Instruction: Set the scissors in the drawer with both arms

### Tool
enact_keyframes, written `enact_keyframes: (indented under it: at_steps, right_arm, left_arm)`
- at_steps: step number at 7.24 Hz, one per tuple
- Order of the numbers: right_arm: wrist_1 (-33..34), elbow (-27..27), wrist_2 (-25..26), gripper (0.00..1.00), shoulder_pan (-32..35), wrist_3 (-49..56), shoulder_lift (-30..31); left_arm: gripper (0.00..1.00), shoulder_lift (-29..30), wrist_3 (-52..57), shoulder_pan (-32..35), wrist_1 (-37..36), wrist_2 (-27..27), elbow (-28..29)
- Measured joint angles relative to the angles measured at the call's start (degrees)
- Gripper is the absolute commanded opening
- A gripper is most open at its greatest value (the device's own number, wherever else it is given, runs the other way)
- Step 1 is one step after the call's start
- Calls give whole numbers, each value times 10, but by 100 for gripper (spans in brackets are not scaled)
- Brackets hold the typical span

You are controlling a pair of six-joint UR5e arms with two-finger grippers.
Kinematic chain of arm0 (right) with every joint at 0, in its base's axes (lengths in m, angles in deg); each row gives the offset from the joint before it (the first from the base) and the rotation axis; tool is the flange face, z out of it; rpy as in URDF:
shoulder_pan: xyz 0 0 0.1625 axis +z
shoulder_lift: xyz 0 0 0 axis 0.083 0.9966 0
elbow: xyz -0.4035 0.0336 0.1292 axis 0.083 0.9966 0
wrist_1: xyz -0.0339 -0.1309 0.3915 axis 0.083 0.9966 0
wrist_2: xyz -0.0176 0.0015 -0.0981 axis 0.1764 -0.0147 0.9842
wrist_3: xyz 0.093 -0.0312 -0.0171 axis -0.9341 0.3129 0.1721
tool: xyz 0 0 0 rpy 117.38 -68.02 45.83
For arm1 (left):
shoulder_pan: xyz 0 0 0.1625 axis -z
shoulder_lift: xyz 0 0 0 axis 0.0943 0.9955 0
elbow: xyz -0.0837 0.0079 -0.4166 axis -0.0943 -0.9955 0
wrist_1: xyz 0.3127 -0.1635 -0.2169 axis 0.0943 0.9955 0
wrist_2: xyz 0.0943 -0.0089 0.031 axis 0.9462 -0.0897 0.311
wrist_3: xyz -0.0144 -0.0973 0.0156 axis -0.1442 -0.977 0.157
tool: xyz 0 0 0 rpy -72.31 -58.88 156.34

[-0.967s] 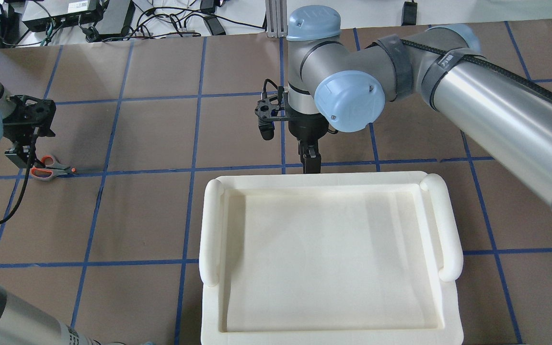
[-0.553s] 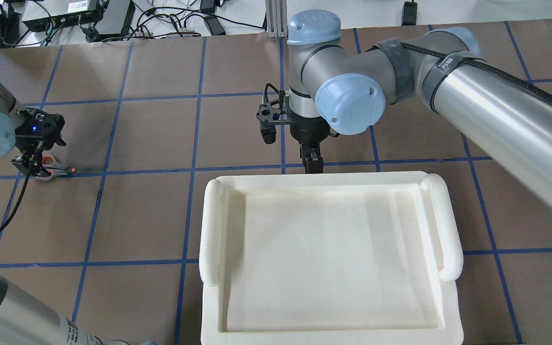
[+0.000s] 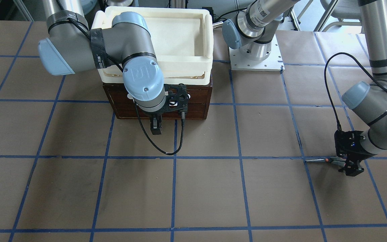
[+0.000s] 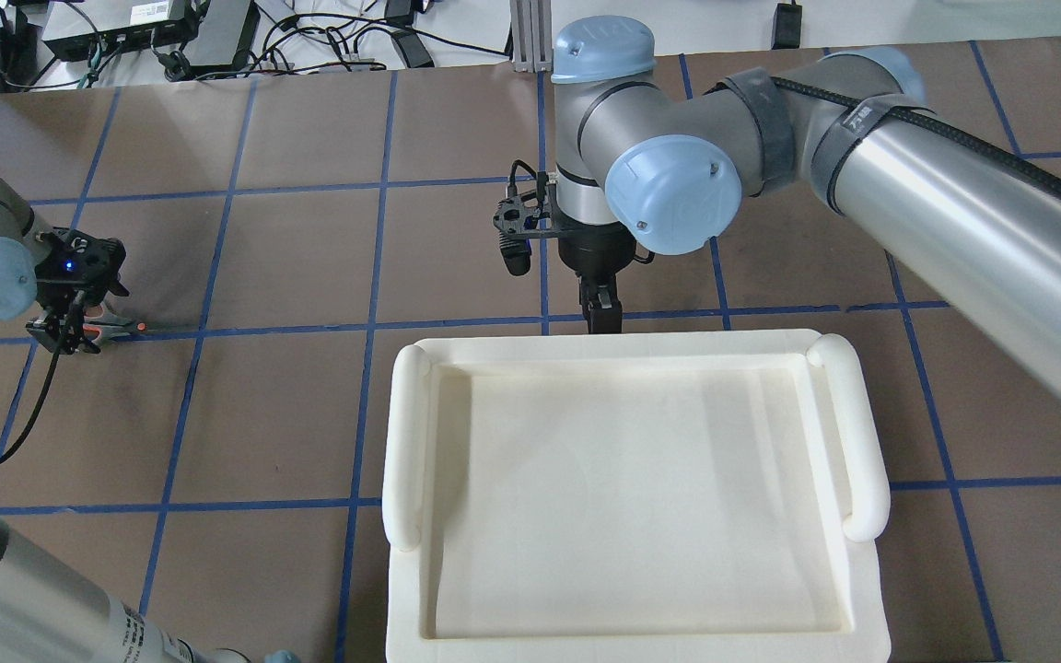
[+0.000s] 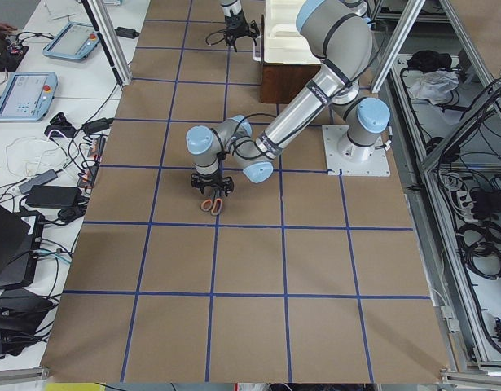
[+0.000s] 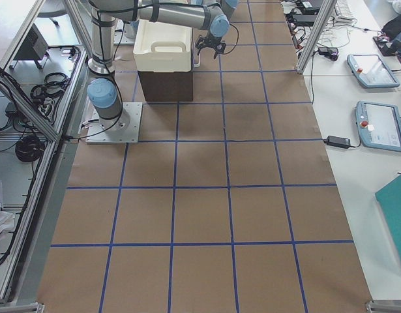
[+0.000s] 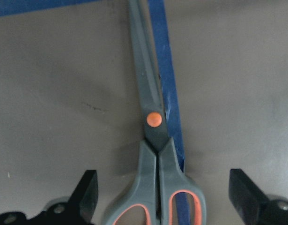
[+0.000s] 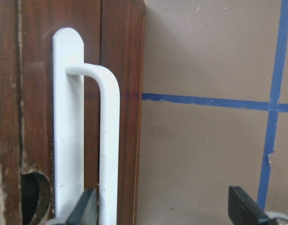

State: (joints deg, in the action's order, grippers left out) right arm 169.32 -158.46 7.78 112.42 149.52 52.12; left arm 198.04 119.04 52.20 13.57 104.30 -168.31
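Straddling the handle loops of the small grey-and-orange scissors (image 7: 153, 136), laid flat well left of the dark brown wooden drawer (image 3: 200, 101), the spread left gripper (image 7: 163, 180) should be closed low and centred, the right gripper (image 8: 162, 206) being seen spread beside the white bar handle (image 8: 108, 140).

Upper left of the frame: my right arm (image 6: 174, 13) reaches over the cream tray (image 6: 162, 59) atop the drawer (image 6: 165, 86); my right gripper (image 6: 210, 47) hangs just right of it, jaws too small to judge.
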Motion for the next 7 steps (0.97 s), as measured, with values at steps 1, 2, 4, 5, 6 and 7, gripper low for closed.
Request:
enact_keyframes:
  at_steps: [1, 2, 4, 5, 6, 7]
  right_arm:
    - [0, -1, -2, 100, 0, 0, -1]
    - [1, -3, -4, 100, 0, 1, -2]
    - [4, -10, -5, 100, 1, 5, -6]
    - [12, -17, -5, 100, 0, 6, -10]
    - [21, -21, -4, 100, 0, 6, -14]
    - [27, -23, -2, 81, 0, 5, -17]
  left_arm:
    - [97, 2, 0, -1, -3, -7, -1]
    - [97, 3, 0, -1, -6, -16, -3]
    - [97, 4, 0, -5, -12, -22, -6]
    - [93, 5, 0, -9, -13, -23, -7]
    - [85, 5, 0, -11, -13, -26, -9]
    - [79, 6, 1, -11, -13, -30, -9]
